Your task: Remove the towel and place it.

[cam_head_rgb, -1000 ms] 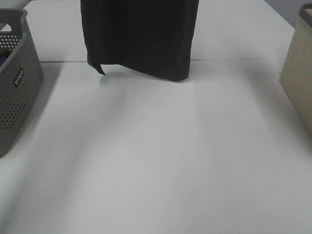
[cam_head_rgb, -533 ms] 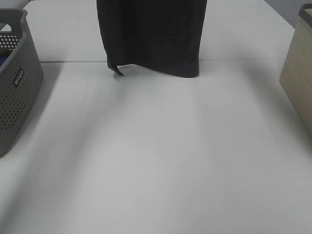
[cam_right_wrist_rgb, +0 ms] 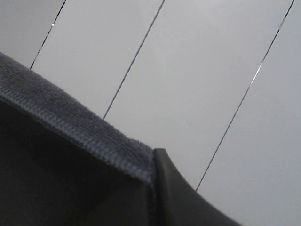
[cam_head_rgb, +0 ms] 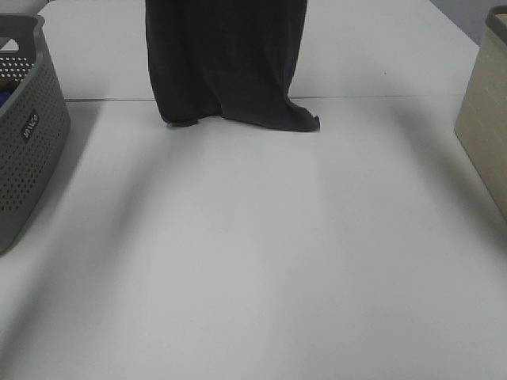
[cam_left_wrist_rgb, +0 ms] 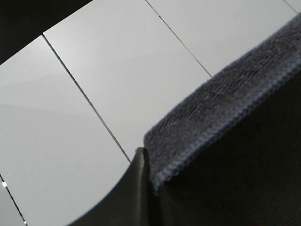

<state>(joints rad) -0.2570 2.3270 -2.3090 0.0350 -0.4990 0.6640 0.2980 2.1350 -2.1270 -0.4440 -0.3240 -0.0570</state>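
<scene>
The dark charcoal towel (cam_head_rgb: 226, 63) hangs straight down from above the top of the exterior high view, over the far middle of the white table (cam_head_rgb: 253, 261). Its lower hem rests on the table, with one corner (cam_head_rgb: 307, 123) splayed to the right. Neither gripper shows in that view. In the left wrist view my left gripper (cam_left_wrist_rgb: 150, 174) is shut on the towel's hemmed edge (cam_left_wrist_rgb: 225, 108), with one dark finger (cam_left_wrist_rgb: 134, 193) against it. In the right wrist view my right gripper (cam_right_wrist_rgb: 153, 174) is shut on the other hemmed edge (cam_right_wrist_rgb: 70, 132), beside its finger (cam_right_wrist_rgb: 181, 200).
A grey perforated basket (cam_head_rgb: 24, 134) stands at the left edge of the table. A beige box (cam_head_rgb: 485, 119) stands at the right edge. A seam (cam_head_rgb: 380, 96) runs across the table under the towel.
The hanging towel swung right, then back left. Its lower end has come down onto the table, and the bottom right corner now lies spread out.
</scene>
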